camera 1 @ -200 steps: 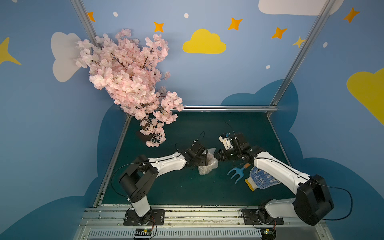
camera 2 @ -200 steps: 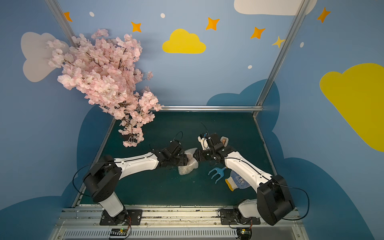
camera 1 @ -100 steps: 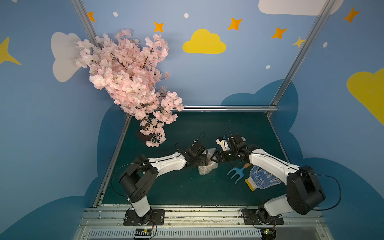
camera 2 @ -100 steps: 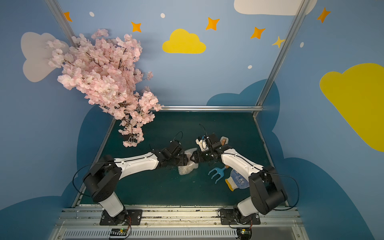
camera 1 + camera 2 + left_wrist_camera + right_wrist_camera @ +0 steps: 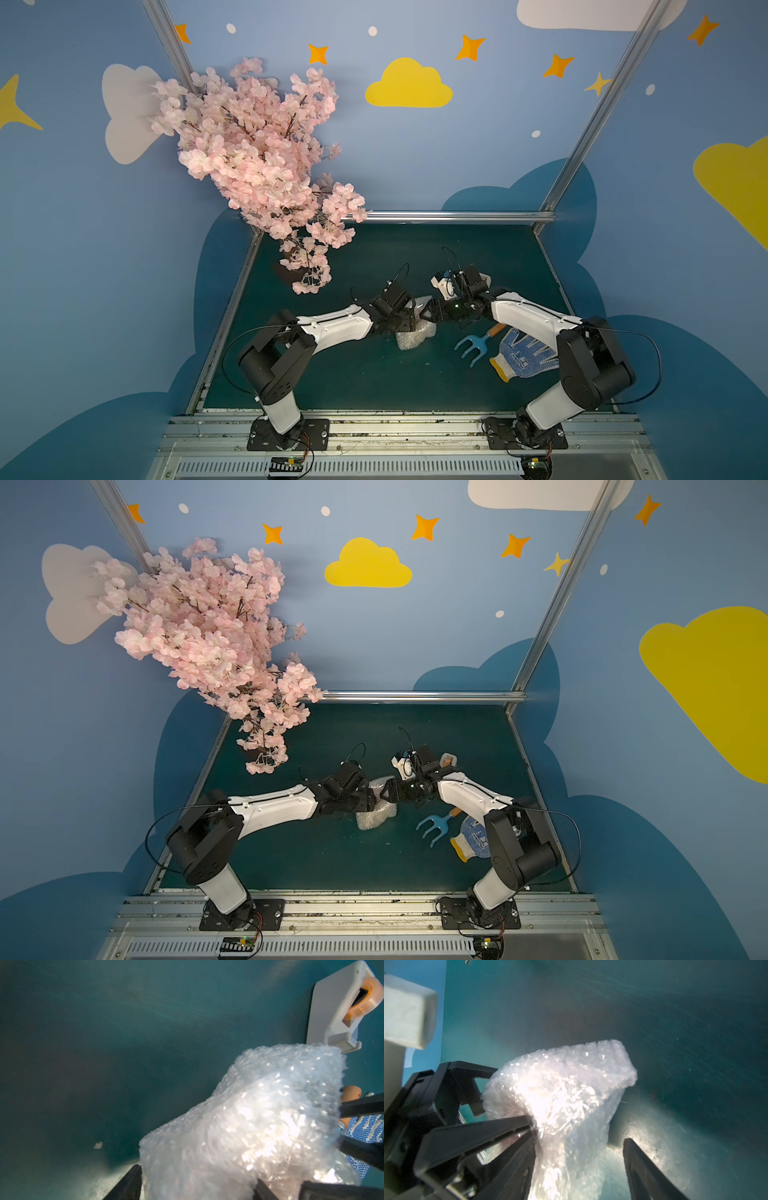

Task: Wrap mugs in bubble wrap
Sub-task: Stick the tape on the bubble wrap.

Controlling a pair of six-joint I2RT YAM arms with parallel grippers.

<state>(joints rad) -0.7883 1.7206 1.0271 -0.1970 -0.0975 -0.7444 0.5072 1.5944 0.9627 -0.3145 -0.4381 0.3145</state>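
Left claw [image 5: 197, 1174] snug on bubble wrap [image 5: 270, 1105]; right claw [image 5: 579, 1132] agape against it.

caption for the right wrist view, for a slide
Right gripper open around the bubble wrap, one finger touching it, left gripper on its other side.

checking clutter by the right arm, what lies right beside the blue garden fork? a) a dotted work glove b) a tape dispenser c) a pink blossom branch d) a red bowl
a: the dotted work glove lies right beside the blue garden fork on the green mat in both top views.
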